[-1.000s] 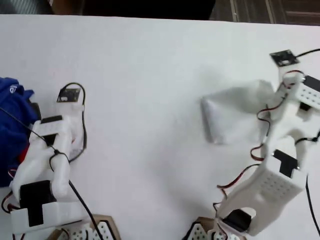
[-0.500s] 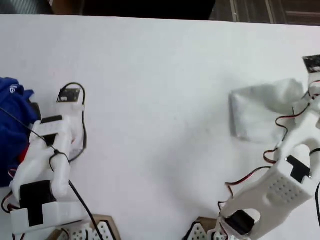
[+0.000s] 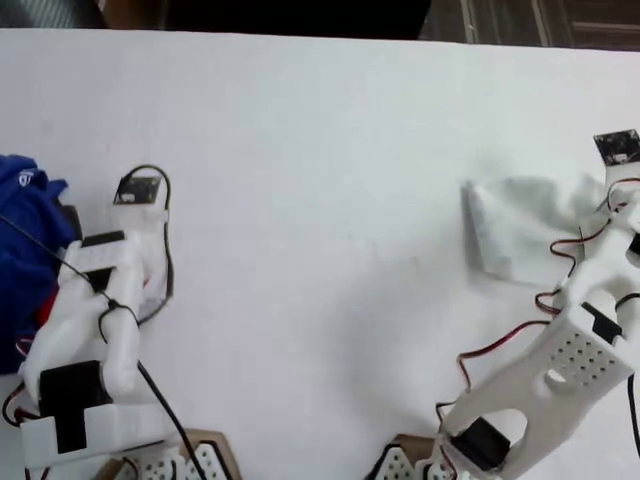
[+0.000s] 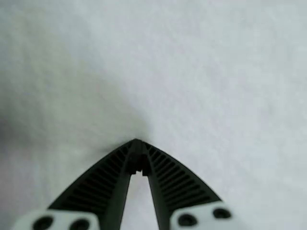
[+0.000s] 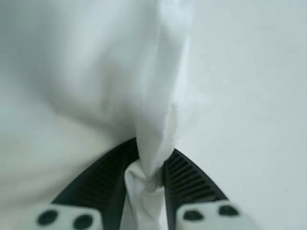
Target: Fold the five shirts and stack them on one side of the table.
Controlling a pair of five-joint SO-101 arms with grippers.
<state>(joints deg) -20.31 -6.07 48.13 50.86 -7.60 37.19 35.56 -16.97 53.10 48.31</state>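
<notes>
A folded white shirt (image 3: 520,230) lies on the white table at the right side, its far edge under my right arm (image 3: 560,370). In the right wrist view my right gripper (image 5: 146,167) is shut on a pinched fold of this white shirt (image 5: 96,81). A blue shirt (image 3: 25,250) sits bunched at the table's left edge, with something red beneath it. My left arm (image 3: 90,320) rests beside that pile. Over bare tabletop, my left gripper (image 4: 136,160) is shut with nothing between its fingers.
The white table (image 3: 300,150) stretches wide between the two arms. Red and black cables (image 3: 500,345) hang along the right arm. A black cable (image 3: 160,400) trails from the left arm toward the front edge.
My right gripper has dragged the white shirt to the right, toward the table's right edge, then eased back slightly. The left arm has stayed still.
</notes>
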